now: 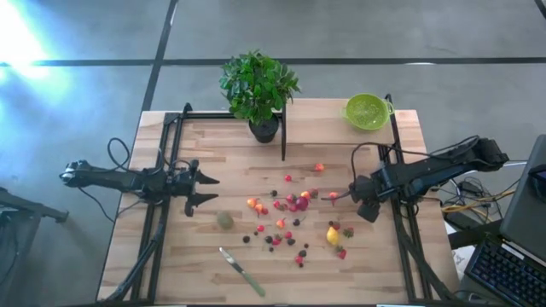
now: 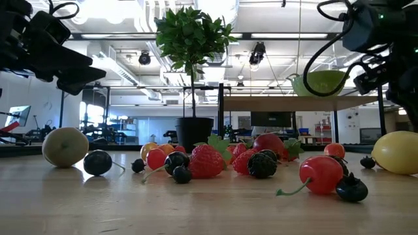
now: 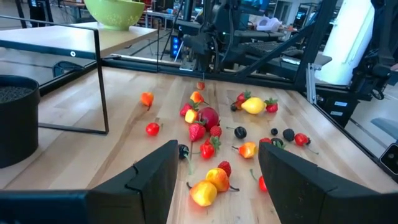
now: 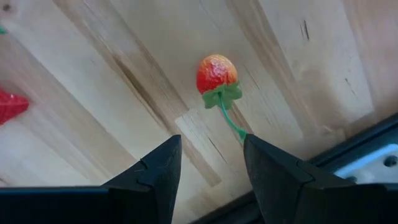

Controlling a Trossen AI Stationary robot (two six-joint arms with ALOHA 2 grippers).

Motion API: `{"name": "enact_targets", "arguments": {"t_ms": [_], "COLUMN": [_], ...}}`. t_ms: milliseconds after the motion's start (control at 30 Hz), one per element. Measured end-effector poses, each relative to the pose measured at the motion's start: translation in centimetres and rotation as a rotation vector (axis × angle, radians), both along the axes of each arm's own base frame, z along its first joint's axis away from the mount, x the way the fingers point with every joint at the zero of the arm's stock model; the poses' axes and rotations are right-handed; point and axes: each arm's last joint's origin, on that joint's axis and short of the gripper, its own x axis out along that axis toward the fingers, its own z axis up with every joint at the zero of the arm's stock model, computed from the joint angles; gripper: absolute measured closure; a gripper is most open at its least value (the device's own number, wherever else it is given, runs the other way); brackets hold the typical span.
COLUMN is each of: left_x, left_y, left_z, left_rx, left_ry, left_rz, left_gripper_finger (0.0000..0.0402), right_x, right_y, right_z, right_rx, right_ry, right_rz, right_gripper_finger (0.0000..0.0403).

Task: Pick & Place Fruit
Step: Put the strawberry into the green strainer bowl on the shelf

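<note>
Many tiny toy fruits lie scattered on the wooden table's middle, with a yellow lemon and a dull-green kiwi-like ball. My right gripper is open above the table's right part. A red-orange berry with a green stem lies just ahead of its fingers and shows in the high view too. My left gripper is open and empty at the table's left, pointing at the fruits. My right gripper: the free end of the berry's green stem reaches the inner edge of one finger. I cannot tell whether it touches. The fingers stand apart, slanting down toward the table.
A lime-green bowl stands on a raised shelf at the far right. A potted plant stands at the far middle beside a black post. A green-handled knife lies near the front edge.
</note>
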Motion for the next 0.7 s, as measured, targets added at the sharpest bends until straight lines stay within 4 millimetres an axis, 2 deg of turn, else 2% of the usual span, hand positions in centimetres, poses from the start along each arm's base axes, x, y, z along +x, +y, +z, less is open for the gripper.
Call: {"name": "enact_targets", "arguments": {"t_ms": [200,700], "left_x": [0.00,0.00], "left_y": [0.00,0.00], "left_z": [-0.01,-0.01], "left_rx": [0.000,0.000], "left_ry": [0.000,0.000], "left_rz": [0.000,0.000], "left_gripper_finger": [0.0172,0.0172], "right_x": [-0.24,-0.25], "right_y": [-0.06,-0.16], "right_z": [-0.94,-1.05], "right_rx": [-0.007,-0.041], "right_ry": [-0.006,-0.012], "right_rz": [-0.011,-0.008], "right_gripper_finger": [0.0246,0.0281]}}
